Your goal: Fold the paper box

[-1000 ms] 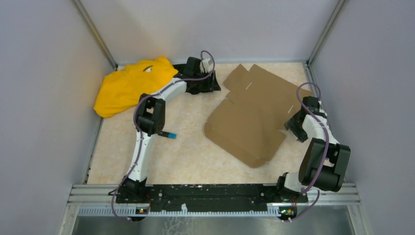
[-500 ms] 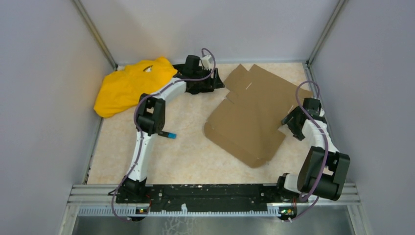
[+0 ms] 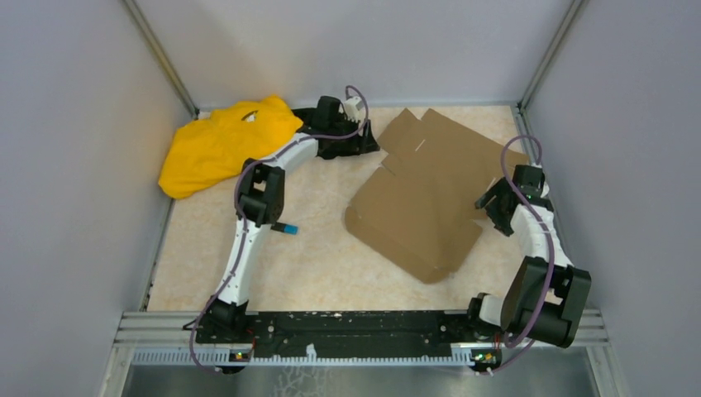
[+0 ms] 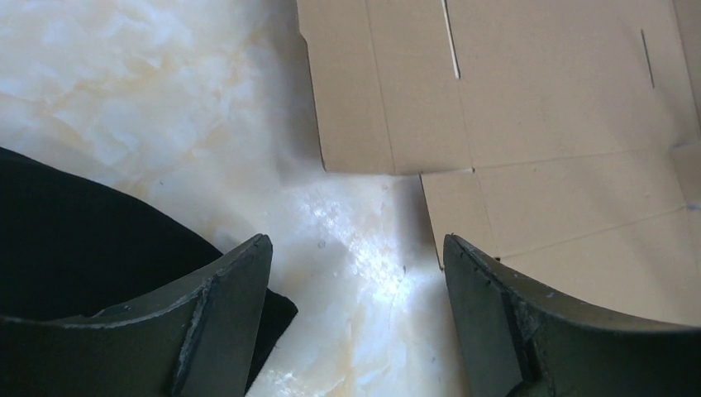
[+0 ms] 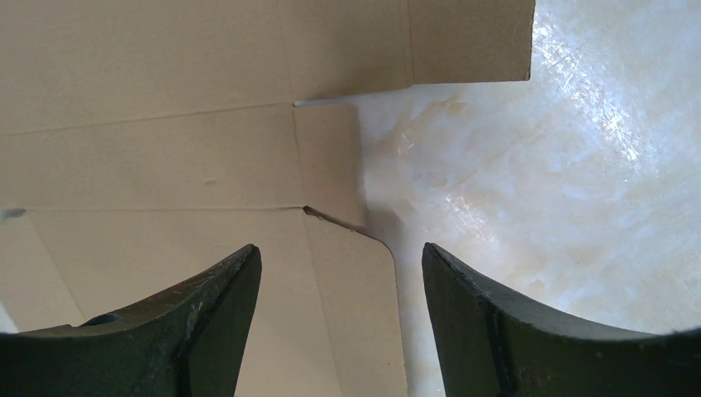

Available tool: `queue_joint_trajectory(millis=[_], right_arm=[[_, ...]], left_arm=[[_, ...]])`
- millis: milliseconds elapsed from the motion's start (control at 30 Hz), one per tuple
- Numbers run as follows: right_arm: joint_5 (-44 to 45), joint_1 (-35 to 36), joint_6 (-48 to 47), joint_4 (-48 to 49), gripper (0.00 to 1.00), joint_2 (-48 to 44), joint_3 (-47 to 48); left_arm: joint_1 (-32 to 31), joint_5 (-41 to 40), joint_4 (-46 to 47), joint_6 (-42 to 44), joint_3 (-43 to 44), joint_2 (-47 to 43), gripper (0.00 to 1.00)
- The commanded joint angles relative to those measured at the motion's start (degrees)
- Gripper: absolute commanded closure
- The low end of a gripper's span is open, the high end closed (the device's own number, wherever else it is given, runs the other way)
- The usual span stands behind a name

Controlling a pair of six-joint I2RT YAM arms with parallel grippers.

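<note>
Item: paper box [image 3: 422,194], plain brown cardboard, unfolded; flat die-cut sheet w/ flaps, slits and score lines. Loc: right-centre of table [image 3: 306,256], lying skewed, one corner toward the near edge. No panel raised yet, so I'd judge the task to be at its very start.

Tool 1: left gripper [image 4: 355,248]. Jaws wide apart, nothing between them. Pos: low over bare table, just beside the sheet's far-left side, at the notch where two flaps meet. Not touching cardboard as far as its wrist view shows. Black cloth [image 4: 74,223] lies just beside one finger.

Tool 2: right gripper [image 5: 339,256]. Jaws wide, holding nothing. Pos: at the sheet's right edge, one finger over cardboard, the other over bare table, w/ a rounded flap edge running between them.

Other: yellow cloth [image 3: 219,145], far-left corner, well apart from the sheet.

Step in hand (judgement): take hold of opposite side flaps, ready for the first fold.

Handling notes for you:
- Sheet lies flat, so the edge is hard to pinch from above. Bring one finger in low, slide it under the edge, then close.
- Grip each flap near its score line, not at a tip, or it'll prob. bend off-crease.
- Lift both sides together. The sheet looks light and may slide if only one arm pushes.
- Keep the left finger off the black cloth so you don't pinch it w/ the flap.
- Fold along score lines only, and go slow til the crease gives.
</note>
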Motion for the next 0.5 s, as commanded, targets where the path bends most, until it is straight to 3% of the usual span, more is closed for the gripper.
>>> queue_joint_trajectory(millis=[0,467], right_arm=[[-0.46,-0.45,1.15,-0.3,0.29,-4.26,3.31],[-2.0,-0.47,1.7,2.51,0.31,-0.78,0.18]], left_arm=[[-1.86,1.38,-0.64,3.42,-3.86,-2.45,0.18],[-4.55,5.1,0.81,1.91,-5.64,-2.33,0.17]])
